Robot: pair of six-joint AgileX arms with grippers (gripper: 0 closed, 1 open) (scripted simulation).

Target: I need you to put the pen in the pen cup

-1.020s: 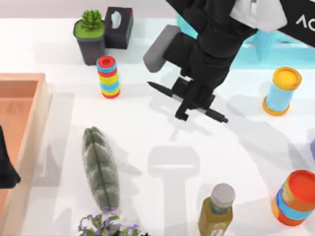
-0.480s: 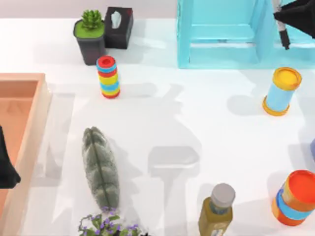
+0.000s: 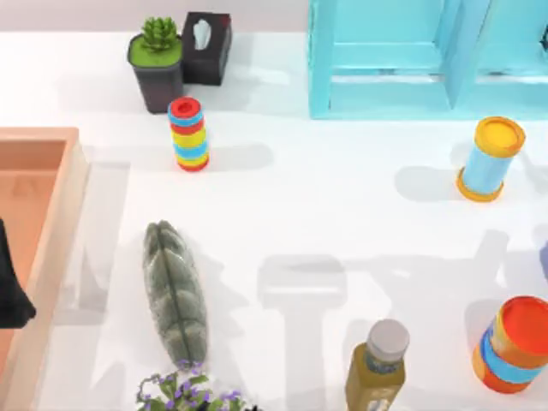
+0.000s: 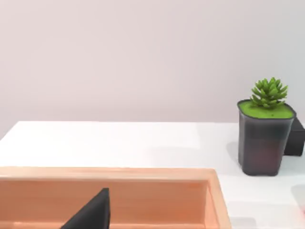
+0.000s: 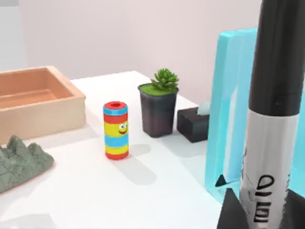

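Far to the left of the light-blue rack (image 3: pixel 402 56), a shallow wooden tray (image 3: pixel 73 184) sits at the tabletop's (image 3: pixel 342 214) edge. The left gripper (image 4: pixel 93 214) hangs parked over that tray, and I cannot tell whether it is open or closed.

Still left of the rack, a succulent in a dark pot (image 3: pixel 156 64) stands along the back with a black tissue box (image 3: pixel 205 47) just beside it. The box is the nearer of the two to the rack. In front of the pot stands a striped toy cylinder with a red cap (image 3: pixel 188 134). Well forward of that lies a long grey-green rock (image 3: pixel 175 291), with a sprig of purple flowers (image 3: pixel 184 396) at its near end.

In front of the rack, near the front edge, stands a bottle of yellowish liquid with a grey cap (image 3: pixel 377 364). Below the rack's right end stands a blue can with a yellow top (image 3: pixel 490 158), and farther forward an orange can with a blue band (image 3: pixel 514 342).

The right gripper (image 5: pixel 262 217) is clamped on the pen (image 5: pixel 276 95). It holds the pen up off the tabletop, close beside the rack's blue side panel, with the white label band just above the grip.
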